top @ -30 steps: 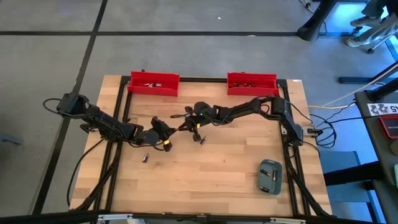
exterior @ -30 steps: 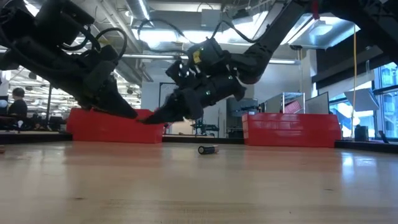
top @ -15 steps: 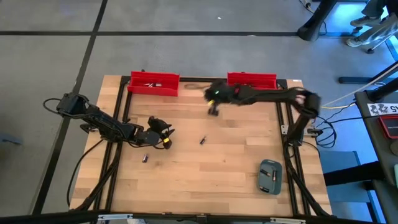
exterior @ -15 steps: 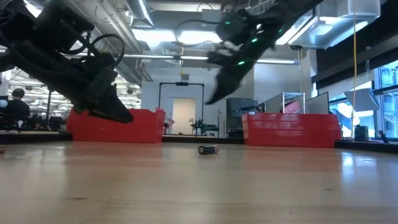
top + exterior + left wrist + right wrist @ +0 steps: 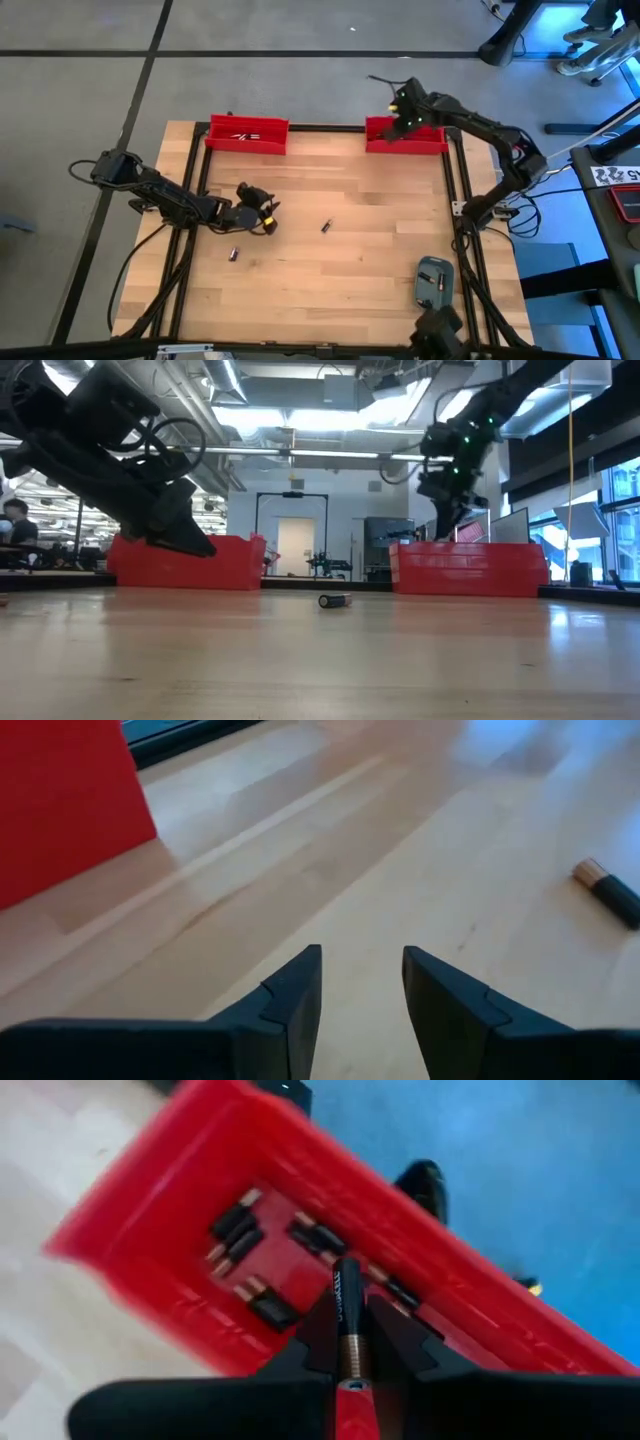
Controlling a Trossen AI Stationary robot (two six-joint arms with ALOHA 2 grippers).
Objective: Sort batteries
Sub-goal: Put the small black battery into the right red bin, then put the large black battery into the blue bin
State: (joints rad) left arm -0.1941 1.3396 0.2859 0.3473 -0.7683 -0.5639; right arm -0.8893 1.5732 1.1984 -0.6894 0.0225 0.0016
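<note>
My right gripper hangs above the right red bin at the table's far edge, shut on one dark battery. Several more batteries lie on that bin's floor. My left gripper stands open low over the wood at the table's left middle, nothing between its fingers. One battery lies flat on the table at the middle, to the right of the left gripper. Another battery lies nearer the front. The left red bin stands at the far edge. My right gripper pinches the battery between its two fingers, the battery lying along them. Its dark end sticks out past the fingertips and its coppery part sits farther back. The fingers slant down from above. The battery is clear of the bin.
A grey-blue rounded case lies flat near the table's front right corner. A black frame runs along the table's edges. Bare wood lies between the two bins and across the table's middle.
My right gripper has drawn away from the left gripper at the table's middle, risen and swung fast toward the far right, turning its fingers downward. It now hangs over the right red bin with the battery. The batteries on the table have stayed where they were.
</note>
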